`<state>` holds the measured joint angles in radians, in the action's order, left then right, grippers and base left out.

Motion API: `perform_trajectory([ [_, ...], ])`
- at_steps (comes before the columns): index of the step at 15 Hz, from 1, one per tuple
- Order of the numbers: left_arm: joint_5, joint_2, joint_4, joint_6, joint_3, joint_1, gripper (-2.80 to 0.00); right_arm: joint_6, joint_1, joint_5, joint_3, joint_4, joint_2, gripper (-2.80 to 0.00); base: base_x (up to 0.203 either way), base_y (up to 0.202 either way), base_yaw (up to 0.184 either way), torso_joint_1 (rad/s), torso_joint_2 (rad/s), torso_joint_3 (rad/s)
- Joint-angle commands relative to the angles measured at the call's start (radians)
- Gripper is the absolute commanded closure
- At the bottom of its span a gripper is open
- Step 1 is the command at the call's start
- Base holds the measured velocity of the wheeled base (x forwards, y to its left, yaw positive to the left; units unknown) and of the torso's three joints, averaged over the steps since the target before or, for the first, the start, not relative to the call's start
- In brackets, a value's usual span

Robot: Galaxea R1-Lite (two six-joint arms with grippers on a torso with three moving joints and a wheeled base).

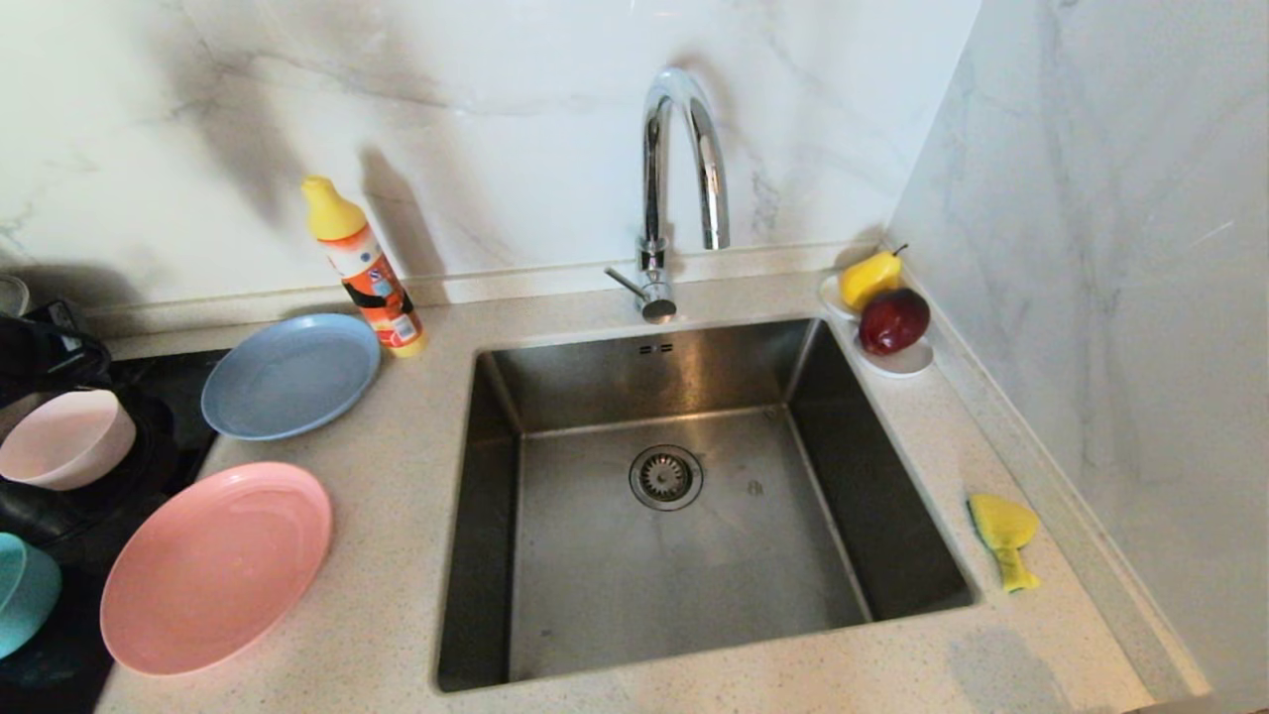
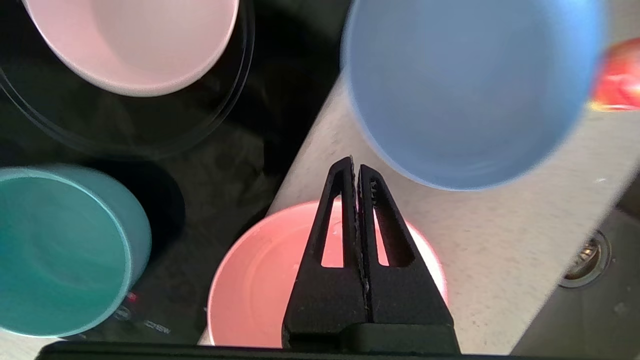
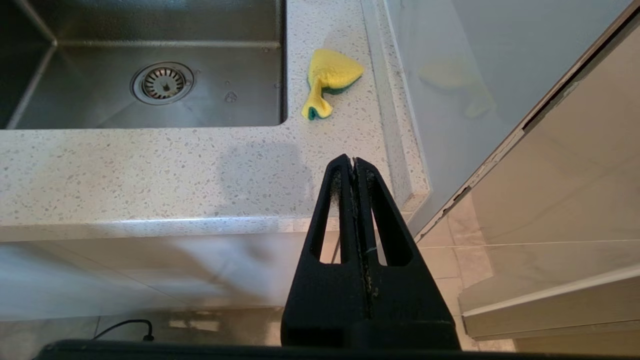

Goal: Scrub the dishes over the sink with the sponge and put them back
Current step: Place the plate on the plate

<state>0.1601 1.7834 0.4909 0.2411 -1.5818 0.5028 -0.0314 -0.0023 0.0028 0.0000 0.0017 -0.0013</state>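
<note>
1. The left gripper (image 2: 355, 167) is hovering over the dishes with its fingers pressed together, holding nothing.
2. The pink plate (image 2: 260, 280) is lying directly under it; the blue plate (image 2: 470, 85) is sitting just beyond its tips.
3. The teal bowl (image 2: 60, 250) and the pale bowl (image 2: 135, 40) are resting off to its side on the black hob (image 2: 225, 150).
4. The right gripper (image 3: 354, 165) is hanging closed and empty off the counter's (image 3: 150, 175) front edge.
5. The sponge (image 3: 327, 80) is lying ahead of it, beside the sink (image 3: 240, 70).
</note>
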Motion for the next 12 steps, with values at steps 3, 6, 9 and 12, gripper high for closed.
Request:
perform_trajectory([
  [3, 0.002, 0.1, 0.013, 0.052, 0.011, 0.003, 0.0, -0.001, -0.001, 0.0, 0.0, 0.0, 0.001, 0.0, 0.0, 0.0, 0.0, 0.0, 0.0, 0.0],
  [6, 0.005, 0.129, 0.031, 0.092, 0.008, 0.003, -2.8, -0.001, -0.001, 0.0, 0.0, 0.0, 0.001, 0.0, 0.0, 0.0, 0.0, 0.0, 0.0, 0.0],
  [9, 0.01, 0.169, 0.04, 0.131, -0.003, 0.003, -2.8, -0.001, 0.0, 0.0, 0.0, 0.0, 0.001, 0.0, 0.0, 0.0, 0.0, 0.0, 0.0, 0.0],
  [12, 0.047, 0.18, 0.035, 0.147, -0.003, 0.003, -2.8, -0.001, -0.001, 0.0, 0.0, 0.0, 0.001, 0.0, 0.0, 0.0, 0.0, 0.0, 0.0, 0.0],
])
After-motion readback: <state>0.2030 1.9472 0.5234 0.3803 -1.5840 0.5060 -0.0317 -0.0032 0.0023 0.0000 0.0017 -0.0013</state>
